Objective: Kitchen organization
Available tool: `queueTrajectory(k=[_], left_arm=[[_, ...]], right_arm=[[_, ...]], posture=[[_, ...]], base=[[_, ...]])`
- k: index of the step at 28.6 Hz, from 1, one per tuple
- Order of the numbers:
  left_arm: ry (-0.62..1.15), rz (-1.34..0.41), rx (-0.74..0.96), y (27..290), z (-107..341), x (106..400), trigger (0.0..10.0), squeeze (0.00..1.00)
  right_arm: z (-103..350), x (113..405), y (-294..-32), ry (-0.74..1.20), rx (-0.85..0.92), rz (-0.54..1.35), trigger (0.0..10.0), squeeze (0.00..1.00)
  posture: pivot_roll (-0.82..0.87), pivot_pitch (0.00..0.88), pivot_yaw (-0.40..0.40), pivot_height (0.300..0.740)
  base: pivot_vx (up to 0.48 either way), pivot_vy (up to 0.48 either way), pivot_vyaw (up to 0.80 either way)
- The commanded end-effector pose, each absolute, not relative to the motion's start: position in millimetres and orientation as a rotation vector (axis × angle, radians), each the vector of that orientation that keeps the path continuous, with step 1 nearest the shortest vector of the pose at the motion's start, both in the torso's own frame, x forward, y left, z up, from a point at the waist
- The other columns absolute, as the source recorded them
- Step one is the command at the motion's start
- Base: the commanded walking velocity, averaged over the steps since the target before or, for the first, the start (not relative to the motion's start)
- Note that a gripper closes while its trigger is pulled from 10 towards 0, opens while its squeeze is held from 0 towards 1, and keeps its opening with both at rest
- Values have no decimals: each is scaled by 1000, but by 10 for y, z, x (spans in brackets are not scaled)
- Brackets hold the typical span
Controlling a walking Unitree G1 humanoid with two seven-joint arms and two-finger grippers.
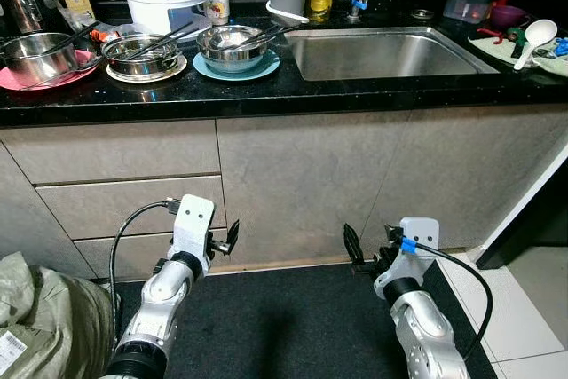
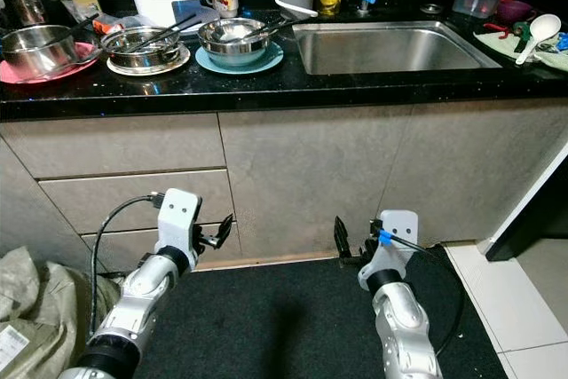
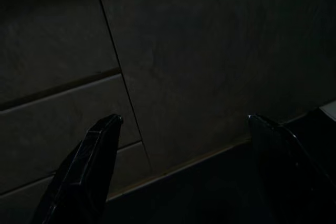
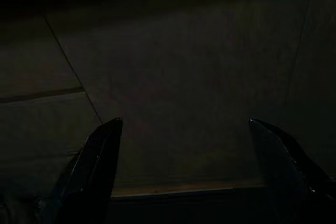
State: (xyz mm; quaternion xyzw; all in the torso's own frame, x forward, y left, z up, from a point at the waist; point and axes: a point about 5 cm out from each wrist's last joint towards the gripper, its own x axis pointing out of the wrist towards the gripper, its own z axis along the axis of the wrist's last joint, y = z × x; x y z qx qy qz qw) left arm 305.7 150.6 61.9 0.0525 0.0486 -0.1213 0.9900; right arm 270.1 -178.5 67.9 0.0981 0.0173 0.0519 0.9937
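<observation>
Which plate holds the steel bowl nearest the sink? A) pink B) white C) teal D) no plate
C: the steel bowl closest to the sink stands on a teal plate; the pink plate lies at the far left end of the counter.

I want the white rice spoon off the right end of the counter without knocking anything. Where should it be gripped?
Probably the handle of the white rice spoon, from above: it runs back toward the counter's front edge, slimmer than the raised bowl, while clutter crowds behind. Both the left gripper and right gripper hang low, jaws open.
</observation>
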Motion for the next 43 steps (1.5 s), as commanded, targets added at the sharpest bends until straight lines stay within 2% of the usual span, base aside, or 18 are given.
queueTrajectory(k=[1,3,7,14,18,27,43], left_arm=[[64,-243,113,1534,684,3048,10000,0],[64,-243,113,1534,684,3048,10000,0],[-49,-270,118,1451,962,3103,10000,0],[-100,-270,93,1379,1102,3120,10000,0],[-87,-276,85,1345,1070,3091,10000,0],[-69,-294,78,1281,1048,3058,10000,0],[-89,-315,82,1264,1151,3087,10000,0]], right_arm=[[832,2757,-1791,-27,270,122,10000,0],[832,2757,-1791,-27,270,122,10000,0],[1170,2900,-1736,-141,395,208,10000,0],[1413,2998,-1625,-197,413,297,10000,0],[1426,2991,-1603,-200,424,307,10000,0],[1450,2971,-1602,-202,450,334,10000,0],[1591,2979,-1570,-252,508,342,10000,0]], posture=[[55,0,-62,740],[55,0,-62,740],[78,0,-83,740],[89,0,-110,740],[89,0,-115,740],[83,0,-109,740],[89,0,-92,740]], base=[[0,0,0],[0,0,0],[259,0,0],[273,0,0],[272,0,0],[273,0,738],[270,0,0]])
